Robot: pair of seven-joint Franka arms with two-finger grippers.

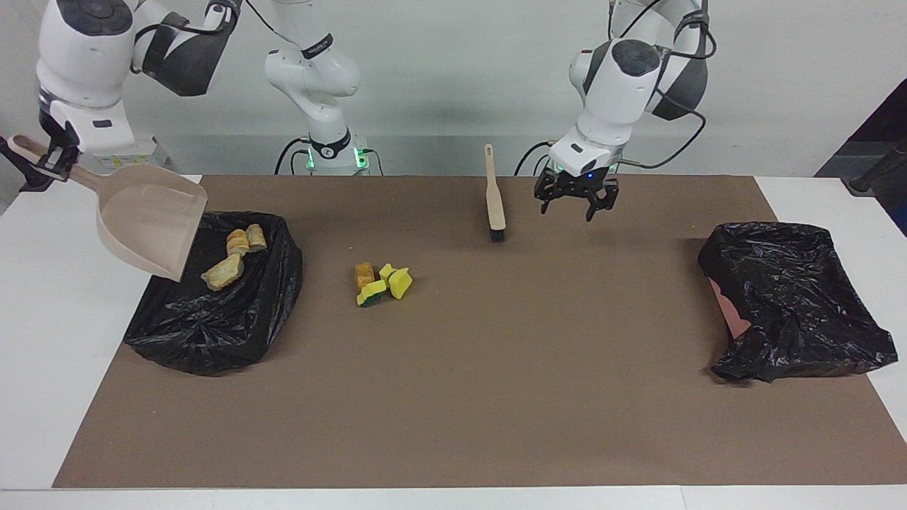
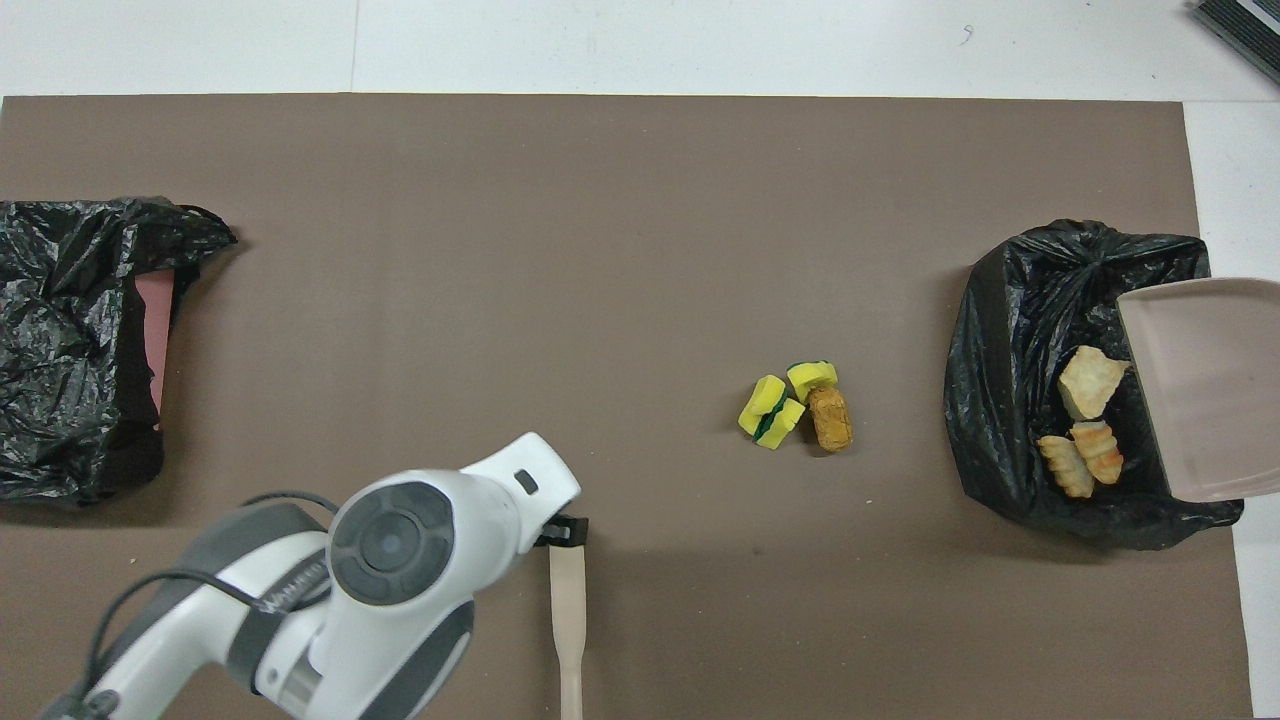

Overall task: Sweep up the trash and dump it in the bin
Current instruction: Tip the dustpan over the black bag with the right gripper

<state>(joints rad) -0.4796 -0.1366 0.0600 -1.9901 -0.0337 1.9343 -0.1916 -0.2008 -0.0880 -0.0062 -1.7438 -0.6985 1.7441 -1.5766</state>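
Observation:
My right gripper [image 1: 44,160] is shut on the handle of the beige dustpan [image 1: 145,219], held tilted over the black-bagged bin [image 1: 212,326] at the right arm's end. Three golden-tan bread chunks [image 1: 225,272] lie in that bin, also seen in the overhead view [image 2: 1090,385]. Several yellow-and-green sponge pieces [image 1: 386,283] and a brown lump [image 2: 830,418] sit in a small pile on the mat beside the bin. My left gripper [image 1: 569,205] is open and empty, well above the mat beside the brush [image 1: 494,195]. In the overhead view the left arm hides that gripper.
A second black-bagged bin [image 1: 793,297] stands at the left arm's end of the brown mat [image 1: 496,397]; it shows in the overhead view [image 2: 70,350] too. The brush lies flat, its handle [image 2: 567,620] pointing toward the robots.

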